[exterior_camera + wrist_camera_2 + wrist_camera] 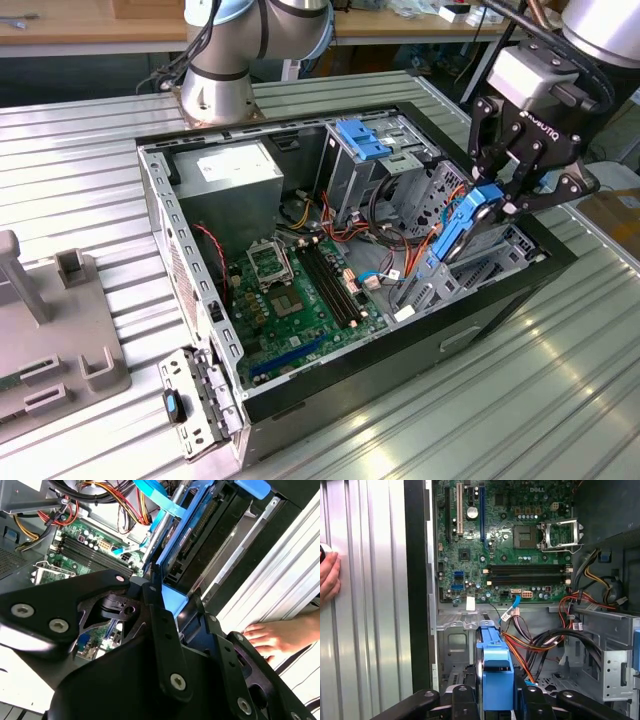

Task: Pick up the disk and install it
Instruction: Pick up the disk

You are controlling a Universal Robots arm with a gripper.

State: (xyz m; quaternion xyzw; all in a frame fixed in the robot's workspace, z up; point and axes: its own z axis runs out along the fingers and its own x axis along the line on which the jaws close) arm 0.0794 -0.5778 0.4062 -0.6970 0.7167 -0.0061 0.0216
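The disk (pixel 462 228), a grey drive in a bright blue carrier frame, hangs tilted over the metal drive cage (pixel 432 283) on the exterior view's right side of the open computer case. Its lower end reaches down to the cage; I cannot tell whether it touches. My gripper (pixel 503 196) is shut on the disk's upper end. In the first wrist view the blue carrier (pixel 495 667) stands between my black fingers (pixel 464 700), above the cage bay. In the second wrist view the disk (pixel 192 532) runs away from my gripper (pixel 172 604) along the case edge.
The open case (pixel 160 205) lies on a ribbed metal table, with the motherboard (pixel 300 300), bundled cables (pixel 395 225) and a fixed blue bracket (pixel 362 138) inside. A person's hand (pixel 270 635) rests on the table beside the case. A grey fixture (pixel 50 330) sits on the exterior view's left.
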